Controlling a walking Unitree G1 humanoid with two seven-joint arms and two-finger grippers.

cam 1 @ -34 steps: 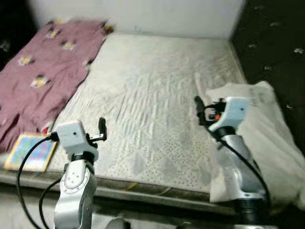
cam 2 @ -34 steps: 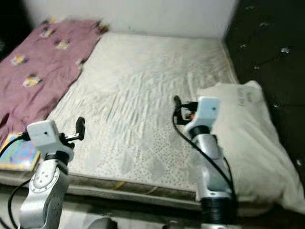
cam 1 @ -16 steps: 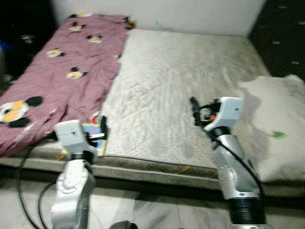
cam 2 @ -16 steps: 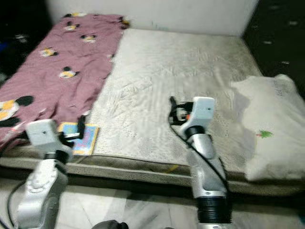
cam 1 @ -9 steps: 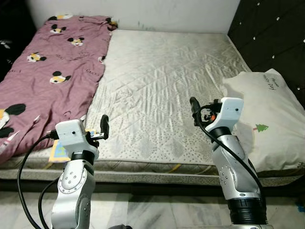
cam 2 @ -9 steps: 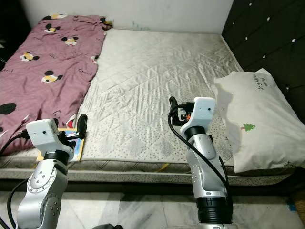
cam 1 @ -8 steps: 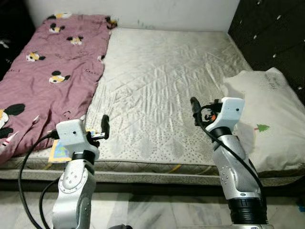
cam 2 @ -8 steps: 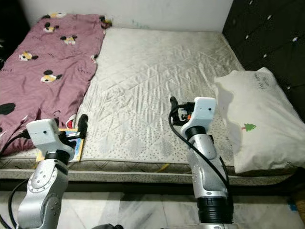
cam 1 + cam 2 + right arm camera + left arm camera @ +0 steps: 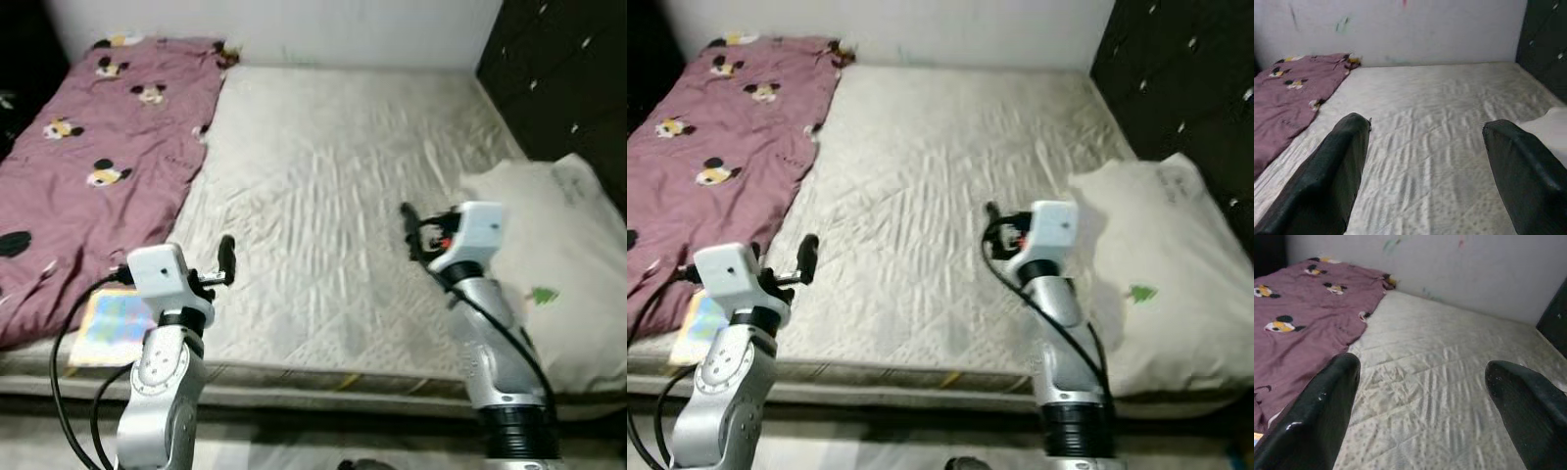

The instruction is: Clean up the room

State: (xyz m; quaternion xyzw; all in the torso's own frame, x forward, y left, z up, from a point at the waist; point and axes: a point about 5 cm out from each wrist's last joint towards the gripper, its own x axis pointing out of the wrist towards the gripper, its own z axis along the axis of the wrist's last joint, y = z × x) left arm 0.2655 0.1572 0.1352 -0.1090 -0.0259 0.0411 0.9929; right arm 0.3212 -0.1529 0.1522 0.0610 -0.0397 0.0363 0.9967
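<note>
mattress (image 9: pixel 333 186) bare; blurred book-like thing (image 9: pixel 110 323) at edge; left hand (image 9: pixel 1420 421), right hand (image 9: pixel 1425 176) fingers apart.

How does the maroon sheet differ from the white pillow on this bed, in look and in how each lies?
The maroon sheet is dark red with cartoon-mouse prints; the white pillow is pale, with a small green tree mark. The sheet lies flat and rumpled along the robot's left side of the mattress; the pillow sits puffed up at the right edge, beside the dark headboard. Both rest on the bare mattress, untouched by either gripper.
</note>
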